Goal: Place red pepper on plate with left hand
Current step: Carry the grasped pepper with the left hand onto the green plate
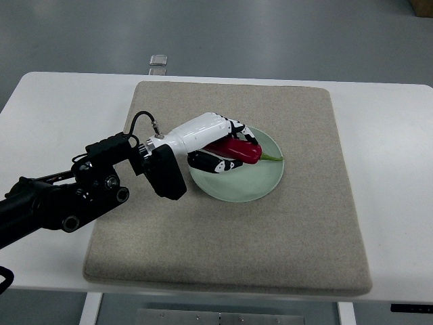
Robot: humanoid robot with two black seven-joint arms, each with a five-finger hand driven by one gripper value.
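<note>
Over on a white table (pixel 54 101), a beige mat (pixel 270 223) is laid out square in the middle, and a pale green plate (pixel 260 186) is set on the mat a bit to the far side of its centre. On that plate the red pepper (pixel 242 150) is seen lying roughly sideways, with its green stem (pixel 272 158) poking out toward the plate's right rim. The pepper is wrapped by the left hand (pixel 216 142), which comes in from the left edge on a black arm (pixel 61 196); the white fingers (pixel 238 128) are curled over the top of it and the thumb (pixel 213 164) is tucked underneath on the near side, so it's clearly gripped and not just touched. Whether the pepper is actually resting on the plate or held just above it can't be told from this angle. The wrist section is over the mat, just left of the plate, and a thin black cable (pixel 139 120) is looped up off the forearm. Past the table's far edge, a small grey bracket thing (pixel 159 61) is visible against the grey floor (pixel 270 34).
</note>
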